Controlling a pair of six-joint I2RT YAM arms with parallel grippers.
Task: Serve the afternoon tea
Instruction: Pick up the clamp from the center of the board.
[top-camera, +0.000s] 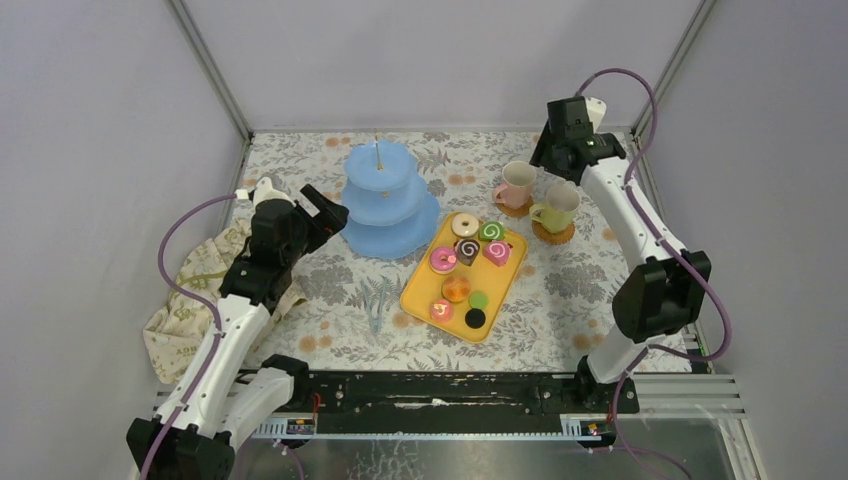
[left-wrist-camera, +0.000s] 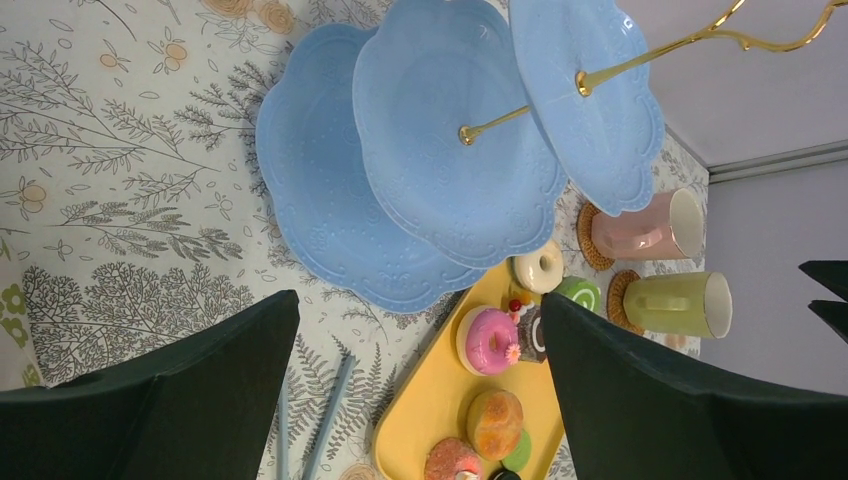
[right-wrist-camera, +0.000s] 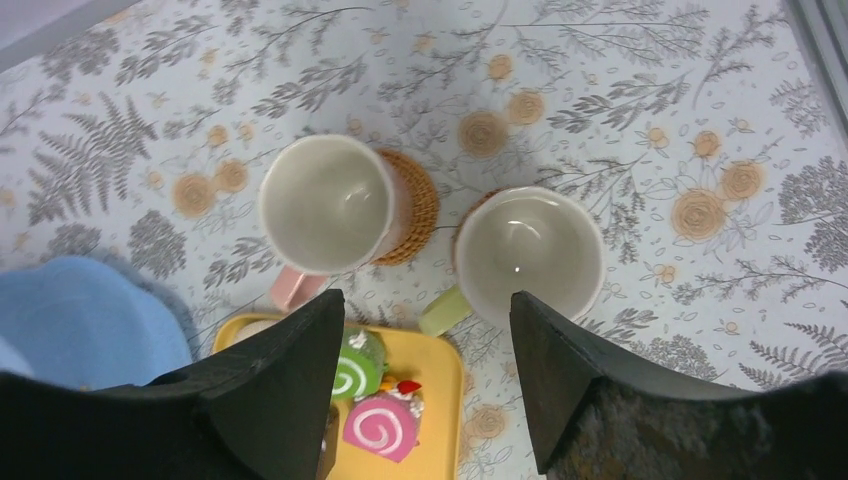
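Plainly, the left gripper (top-camera: 330, 208) gapes empty just beside the blue stand (top-camera: 385, 195). The pastries (top-camera: 467, 250) lie past it on the yellow tray (top-camera: 415, 290). The right gripper (right-wrist-camera: 425, 300), spread wide too, hovers over the pink mug (right-wrist-camera: 325, 205) and green mug (right-wrist-camera: 525, 245) at the tray's far end, and is likely nearer the pastries.

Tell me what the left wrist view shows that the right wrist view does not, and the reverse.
Only the left wrist: all three tiers of the blue stand with its gold rod, the pink donut and the orange pastry. Only the right wrist: the inner bottoms of the pink mug and pale green mug, and the pink swirl roll. Both: both mugs, the yellow tray, the green swirl roll, part of the stand.
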